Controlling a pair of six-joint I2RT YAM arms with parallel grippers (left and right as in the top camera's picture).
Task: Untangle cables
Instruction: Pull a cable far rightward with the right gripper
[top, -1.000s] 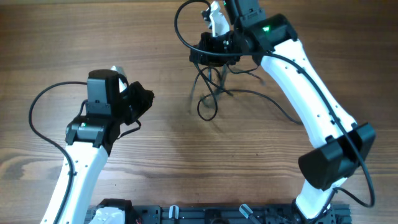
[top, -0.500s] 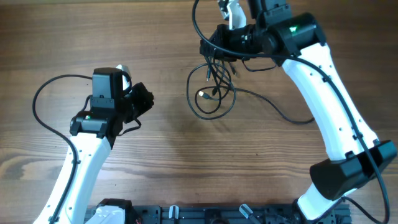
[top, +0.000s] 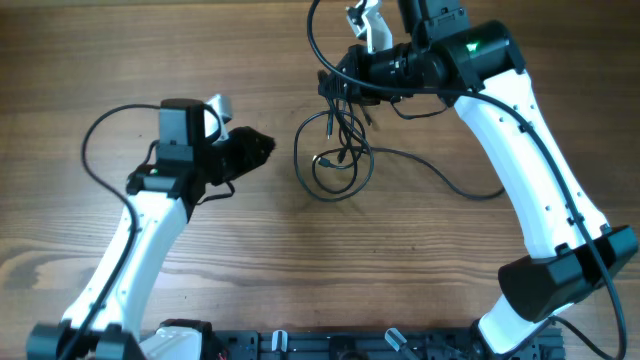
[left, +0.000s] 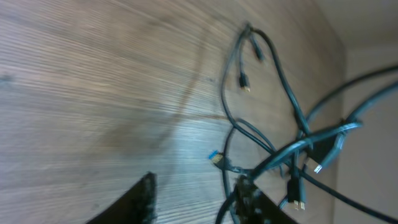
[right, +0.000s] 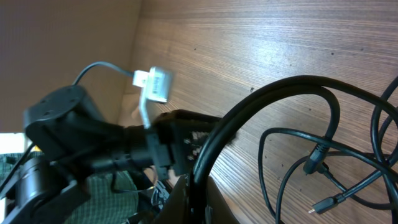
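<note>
1. Work surface. The desk (top: 250, 260) is a wood-grain top. Both arms reach in from its near edge.

2. Task item. The cables (top: 335, 160) are toward the far edge of the desk, slightly right of its middle. The thin black cords hang in a loose oval loop above the wood, with several strands rising from the loop to a bunch above it. One single strand leaves the loop and runs toward the right edge, passing under the right arm. In the left wrist view the cables (left: 273, 143) cross one another in a knot. A small plug (left: 216, 158) hangs in the air just beside the knot.

3. Right tool. The right gripper (top: 335, 82) sits over the far end of the bunch, clenched on the cables where the strands converge. A thicker arm cable (top: 312, 40) arcs beside it and is not part of the bunch. In the right wrist view that arm cable (right: 261, 106) crosses the frame, and the thin cables (right: 311, 162) curve over the wood beyond it.

4. Left tool. The left gripper (top: 262, 146) points toward the loop from the left, near it but not touching. In the left wrist view its fingers (left: 138, 198) stand parted, released, gripping no cord.
</note>
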